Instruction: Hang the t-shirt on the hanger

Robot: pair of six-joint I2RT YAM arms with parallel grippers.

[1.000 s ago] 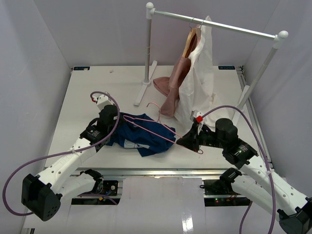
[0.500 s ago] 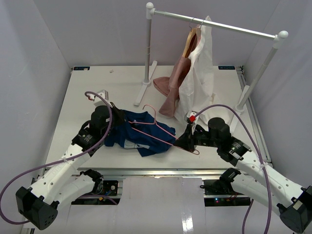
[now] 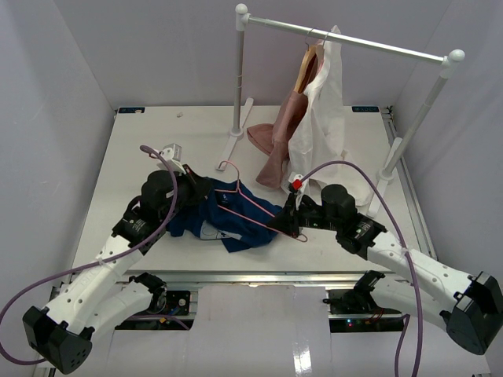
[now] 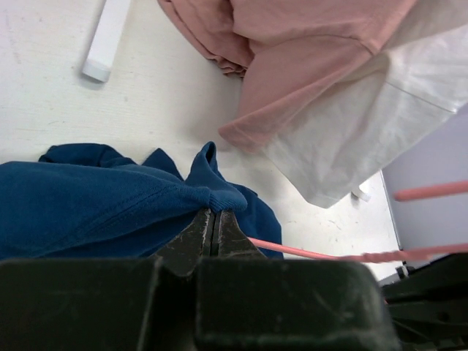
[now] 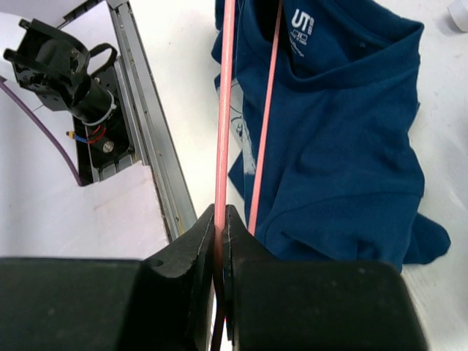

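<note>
A white surface [image 3: 157, 141] boxed in by pale grey walls carries the whole scene, and the navy t-shirt [image 3: 224, 216] lies crumpled on it near the front edge, between the two arms. The right wrist view shows its collar and printed neck label turned up. The thin pink hanger [image 3: 251, 206] lies slantwise over the shirt, its hook pointing back toward the foot of the rack [image 3: 346, 39]. One wire runs across the collar, though the pictures do not show whether any part of it is inside the neck opening. The left tool [image 4: 214, 219] is pressed together on a raised fold of the blue fabric at the shirt's upper edge, apparently to lift or steady the cloth so an opening is offered. The right tool [image 5: 219, 219] is pinching the hanger's wire at its right end, a grip that would let it steer the opposite end into the garment. The job looks to be at the threading stage, with the shirt not yet on the hanger. Behind, well apart from the work, a dusty-pink garment [image 3: 279, 149] and a white garment [image 3: 318, 133] hang from the rack, the pink one on a wooden hanger [image 3: 306, 67].
</note>
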